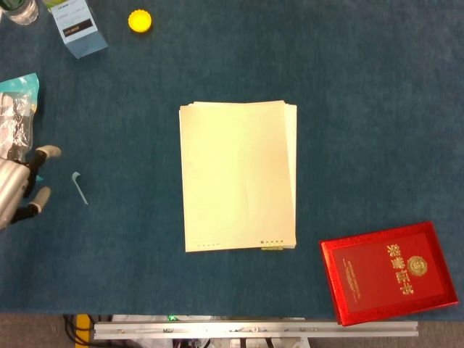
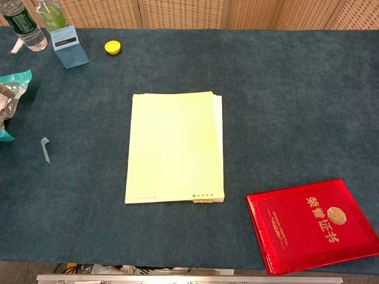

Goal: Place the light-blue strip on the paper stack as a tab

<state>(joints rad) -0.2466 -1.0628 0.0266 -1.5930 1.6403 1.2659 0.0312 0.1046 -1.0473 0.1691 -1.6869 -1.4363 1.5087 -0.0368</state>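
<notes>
The light-blue strip [image 1: 80, 187] lies flat on the blue cloth, well left of the pale yellow paper stack [image 1: 239, 176]; the chest view shows the same strip [image 2: 45, 149] and stack [image 2: 174, 147]. My left hand [image 1: 20, 187] comes in at the far left edge of the head view, fingers spread and holding nothing. Its fingertips [image 1: 48, 152] are a short way left of the strip, not touching it. The right hand shows in neither view.
A snack bag [image 1: 16, 109] lies just behind the left hand. A blue box [image 1: 78, 27], a yellow cap [image 1: 140, 20] and bottles [image 2: 21, 23] stand at the back left. A red certificate folder [image 1: 389, 272] lies at the front right.
</notes>
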